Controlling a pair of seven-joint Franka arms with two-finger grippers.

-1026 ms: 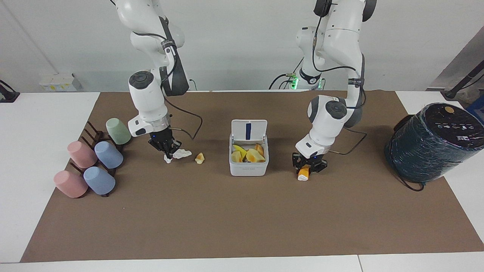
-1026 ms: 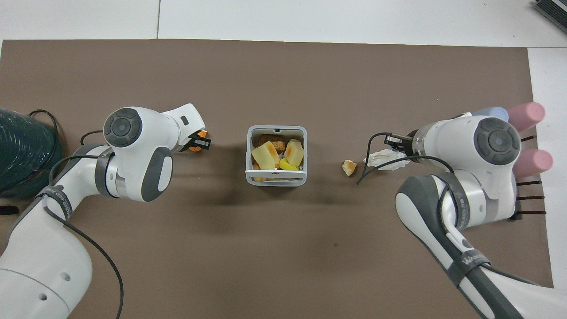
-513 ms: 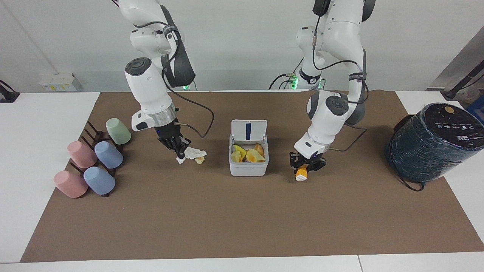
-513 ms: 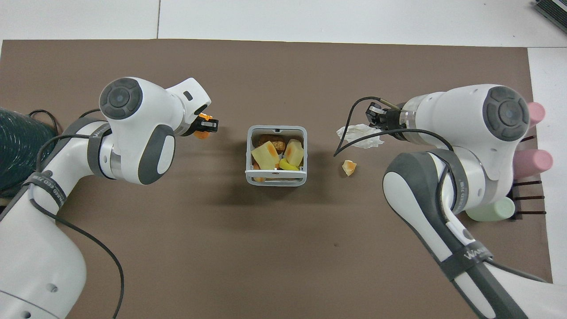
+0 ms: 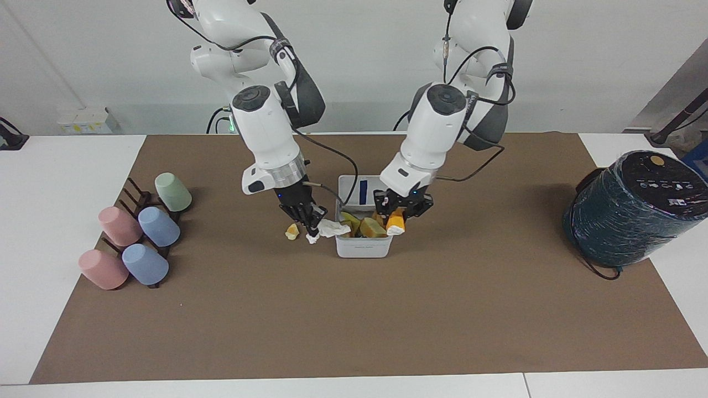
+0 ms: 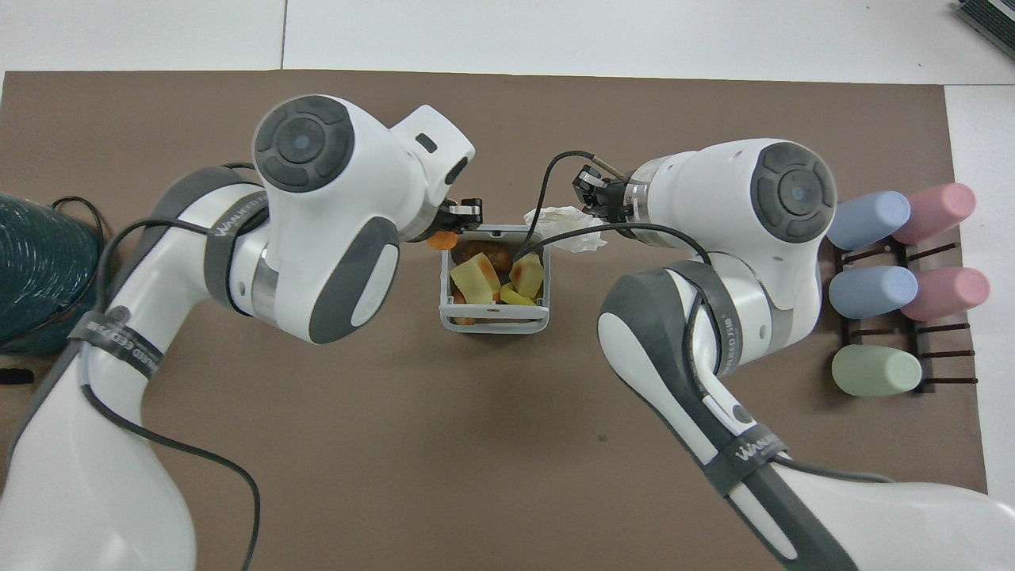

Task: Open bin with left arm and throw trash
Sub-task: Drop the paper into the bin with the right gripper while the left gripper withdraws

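Observation:
The white bin [image 5: 363,249] stands mid-mat with its lid [image 5: 352,190] up and several yellow and orange food pieces inside; it also shows in the overhead view [image 6: 493,323]. My left gripper [image 5: 397,215] is shut on the orange chunk with a white end [image 5: 395,223] and holds it over the bin's rim at the left arm's end. My right gripper [image 5: 311,225] is shut on the crumpled white tissue [image 5: 333,227], held over the rim at the other end. The yellow-orange food bit [image 5: 292,231] lies on the mat beside the bin, under the right gripper. The overhead view shows the chunk [image 6: 442,238] and the tissue [image 6: 567,226]; the food bit is hidden there.
A big dark teal wrapped cylinder [image 5: 636,207] stands at the left arm's end of the table. Several pastel cups [image 5: 138,237] lie on a dark rack at the right arm's end. A brown mat [image 5: 354,320] covers the table.
Both arms have risen and swung inward to the bin. The left gripper carried the orange chunk to one rim, the right gripper carried the tissue to the other. The food bit stayed on the mat.

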